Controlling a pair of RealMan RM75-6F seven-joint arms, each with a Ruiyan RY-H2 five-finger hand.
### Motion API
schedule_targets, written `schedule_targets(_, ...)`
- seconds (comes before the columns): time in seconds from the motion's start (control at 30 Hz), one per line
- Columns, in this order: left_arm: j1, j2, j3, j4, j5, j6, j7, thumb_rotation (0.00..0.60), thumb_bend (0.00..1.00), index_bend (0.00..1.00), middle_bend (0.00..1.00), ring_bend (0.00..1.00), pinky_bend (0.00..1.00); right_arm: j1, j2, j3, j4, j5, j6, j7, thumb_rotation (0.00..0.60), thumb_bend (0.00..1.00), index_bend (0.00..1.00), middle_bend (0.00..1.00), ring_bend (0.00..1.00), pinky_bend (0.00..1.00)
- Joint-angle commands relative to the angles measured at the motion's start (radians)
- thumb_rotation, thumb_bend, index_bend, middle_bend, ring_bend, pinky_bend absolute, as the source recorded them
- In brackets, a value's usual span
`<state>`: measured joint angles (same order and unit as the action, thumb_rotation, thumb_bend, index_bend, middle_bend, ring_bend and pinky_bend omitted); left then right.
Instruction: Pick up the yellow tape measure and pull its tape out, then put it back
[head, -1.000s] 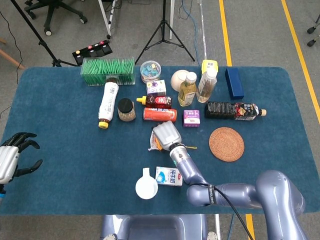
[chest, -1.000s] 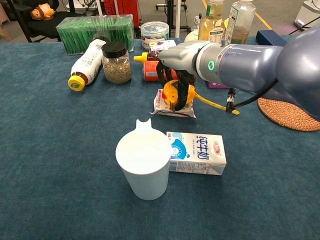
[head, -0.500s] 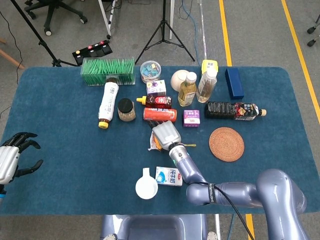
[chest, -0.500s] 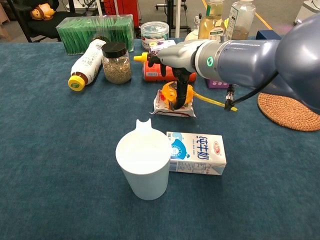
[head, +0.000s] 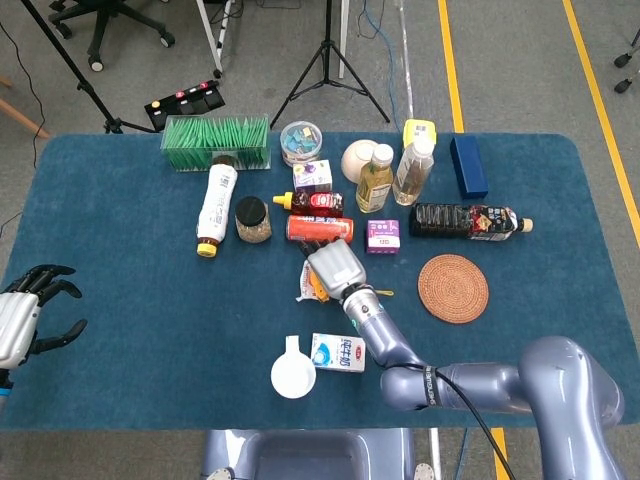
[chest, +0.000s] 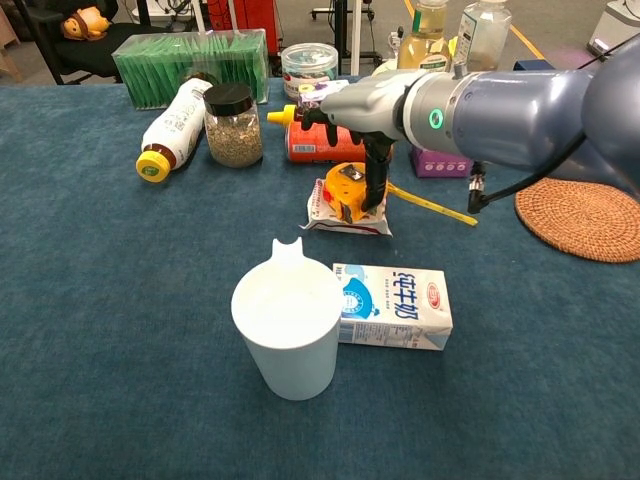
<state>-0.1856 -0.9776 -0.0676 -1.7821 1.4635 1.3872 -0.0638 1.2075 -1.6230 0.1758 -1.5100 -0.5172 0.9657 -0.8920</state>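
Yellow tape measure (chest: 347, 190) lying on a snack packet (chest: 330, 214), tape (chest: 432, 206) extended rightward

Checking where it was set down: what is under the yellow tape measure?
The tape measure lies on a flat snack packet on the blue table. The right hand hides its rear edge.

Desk (head: 120, 290) covered in dark blue cloth, on a grey floor (head: 500, 70). Yellow floor lines (head: 452, 70) run at 1 o'clock; a black tripod (head: 328, 70) stands at 12 o'clock; a wheeled office chair (head: 115, 25) stands at 11 o'clock.
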Motion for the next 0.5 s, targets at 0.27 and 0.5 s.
schedule_targets(0.27,0.001,-0.005,0.001,0.000,-0.008,-0.004,0.005,0.600,0.23,0.42,0.26,0.16,0.29,-0.043,0.086,-0.025,-0.005,-0.105,-0.022,0.078,0.600,0.00,0.07,0.23,0.28,0.28)
schedule_targets(0.5,-0.002,-0.003,-0.002,-0.010,-0.004,-0.002,0.018,0.600,0.23,0.42,0.26,0.16,0.29,-0.057,0.148,-0.035,-0.047,-0.100,-0.065,0.109,0.600,0.05,0.23,0.37,0.42,0.36)
